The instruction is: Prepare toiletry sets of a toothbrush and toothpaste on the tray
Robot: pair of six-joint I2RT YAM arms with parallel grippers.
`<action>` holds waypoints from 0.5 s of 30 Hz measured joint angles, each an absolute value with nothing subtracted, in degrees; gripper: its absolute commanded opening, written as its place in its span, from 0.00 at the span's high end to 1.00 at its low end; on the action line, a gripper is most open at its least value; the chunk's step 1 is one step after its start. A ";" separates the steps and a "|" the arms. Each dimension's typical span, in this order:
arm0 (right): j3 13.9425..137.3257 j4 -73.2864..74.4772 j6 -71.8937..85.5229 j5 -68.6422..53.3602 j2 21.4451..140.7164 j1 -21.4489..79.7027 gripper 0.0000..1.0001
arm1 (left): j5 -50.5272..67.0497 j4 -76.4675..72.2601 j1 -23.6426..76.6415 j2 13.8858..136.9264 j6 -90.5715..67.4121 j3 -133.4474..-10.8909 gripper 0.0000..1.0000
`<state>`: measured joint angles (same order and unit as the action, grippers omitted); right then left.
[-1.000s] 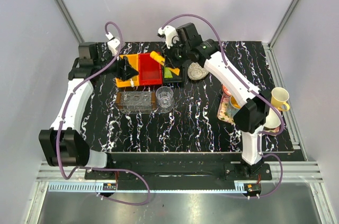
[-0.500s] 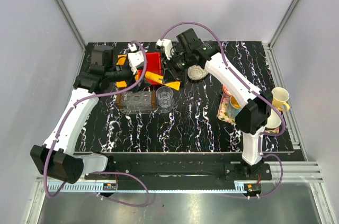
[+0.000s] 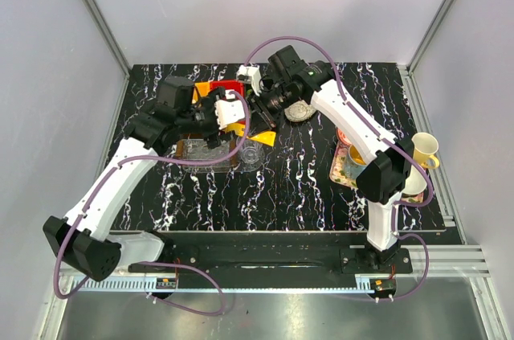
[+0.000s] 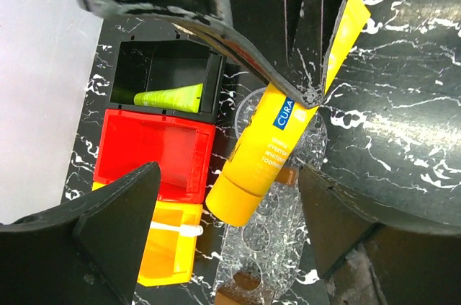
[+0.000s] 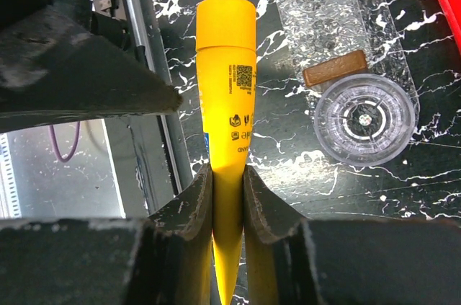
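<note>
Toothpaste, a yellow plastic tube [image 5: 227, 89], hung near the clear moulded tray [image 4: 252, 276] about halfway to the tabletop's [image 3: 305, 187] far edge. It was pinched at its flat crimped end by the right hand [image 5: 227, 175]. The left hand [image 4: 229, 189] stood wide open close by its cap. A light green tube [image 4: 169, 96] lay in the black bin [image 4: 137, 67].

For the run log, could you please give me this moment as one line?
right hand: shut on yellow toothpaste, flat end | left hand: open, near its cap | green toothpaste: in black bin
</note>
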<state>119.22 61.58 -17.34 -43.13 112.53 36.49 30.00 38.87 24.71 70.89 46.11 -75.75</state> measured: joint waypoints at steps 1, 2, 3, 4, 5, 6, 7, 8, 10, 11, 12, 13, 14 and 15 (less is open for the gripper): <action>119.59 62.19 -17.43 -43.38 112.53 36.49 0.88 | 29.15 39.20 25.28 70.96 46.87 -75.75 0.18; 119.83 62.54 -17.54 -43.66 112.53 36.49 0.87 | 28.23 39.48 25.82 71.02 47.75 -75.72 0.18; 120.22 62.94 -17.61 -44.01 112.53 36.49 0.88 | 27.62 39.77 26.24 71.13 48.40 -75.72 0.19; 120.46 63.07 -17.65 -44.31 112.53 36.49 0.88 | 26.92 40.03 26.63 71.22 49.06 -75.70 0.19; 120.66 63.11 -17.72 -44.51 112.53 36.49 0.88 | 26.35 40.18 26.98 71.31 49.71 -75.64 0.19; 120.75 63.11 -17.78 -44.71 112.53 36.49 0.88 | 25.71 40.32 27.33 71.35 50.35 -75.48 0.19; 120.75 63.13 -17.80 -44.75 112.53 36.49 0.88 | 24.80 40.49 27.79 71.40 51.13 -75.20 0.19; 120.75 63.20 -17.80 -44.80 112.53 36.49 0.88 | 24.25 40.62 28.05 71.42 51.62 -75.02 0.19; 120.75 63.42 -17.80 -45.15 112.55 36.49 0.88 | 23.16 40.62 28.69 71.53 52.64 -74.50 0.20; 120.75 63.44 -17.80 -45.34 112.55 36.49 0.88 | 22.48 40.69 29.08 71.72 53.10 -74.35 0.20; 120.75 63.51 -17.80 -45.69 112.55 36.49 0.88 | 21.87 40.49 29.36 71.90 53.43 -74.17 0.20; 120.75 63.59 -17.80 -45.98 112.55 36.49 0.88 | 21.19 40.34 29.76 72.14 53.84 -73.93 0.20; 120.75 63.75 -17.80 -46.19 112.55 36.49 0.88 | 20.62 40.07 30.06 72.29 54.22 -73.56 0.21; 120.75 63.83 -17.80 -46.26 112.55 36.49 0.88 | 20.08 40.07 30.17 72.51 54.54 -73.32 0.21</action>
<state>120.75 63.83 -17.80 -46.26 112.55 36.49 20.08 40.07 30.17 72.51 54.54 -73.32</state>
